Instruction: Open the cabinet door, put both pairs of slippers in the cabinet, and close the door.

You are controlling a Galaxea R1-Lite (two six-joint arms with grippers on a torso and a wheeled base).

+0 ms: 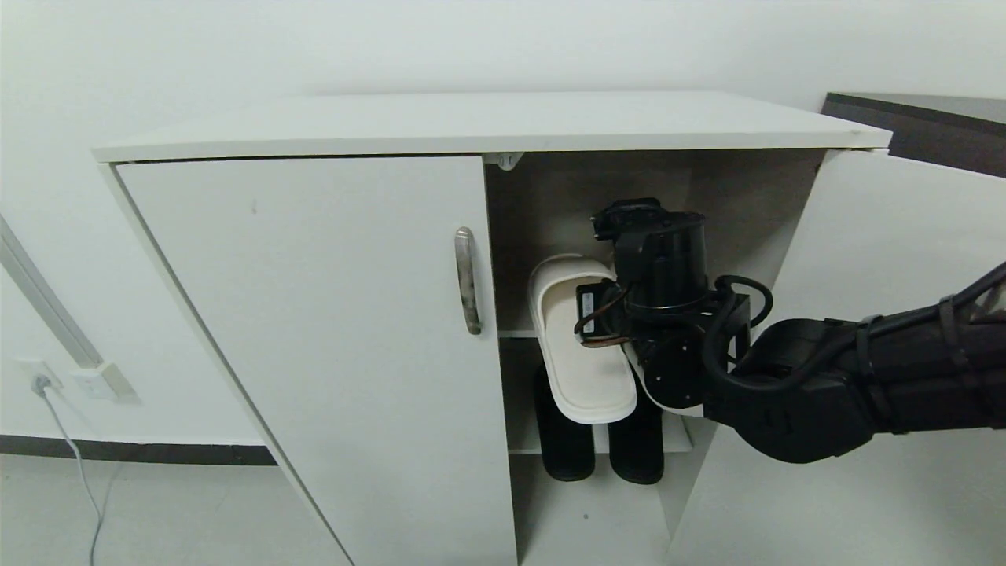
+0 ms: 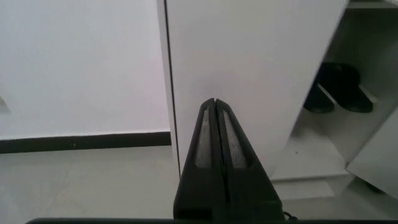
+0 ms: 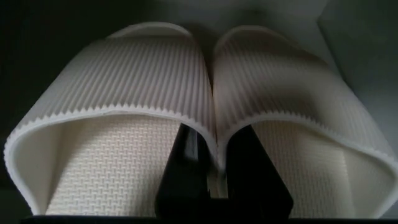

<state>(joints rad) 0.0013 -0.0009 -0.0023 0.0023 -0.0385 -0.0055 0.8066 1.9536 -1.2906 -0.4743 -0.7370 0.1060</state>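
Two white slippers [image 1: 581,369], centre frame, are pinched by the right gripper [image 3: 214,158] inside the cabinet [image 1: 471,126]; the left gripper [image 2: 214,109] has its fingers pressed together.

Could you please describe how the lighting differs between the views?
Head view: even room light, cabinet interior shadowed behind the white slippers. Right wrist view: dim surroundings, ribbed straps catch light. Left wrist view: bright, closed door evenly lit.

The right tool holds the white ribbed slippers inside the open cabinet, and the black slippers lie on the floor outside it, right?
Not quite. The head view shows the pair of black slippers lying on a shelf inside the white wooden cabinet, not on the floor. The right tool does hold the white ribbed foam slippers inside it.
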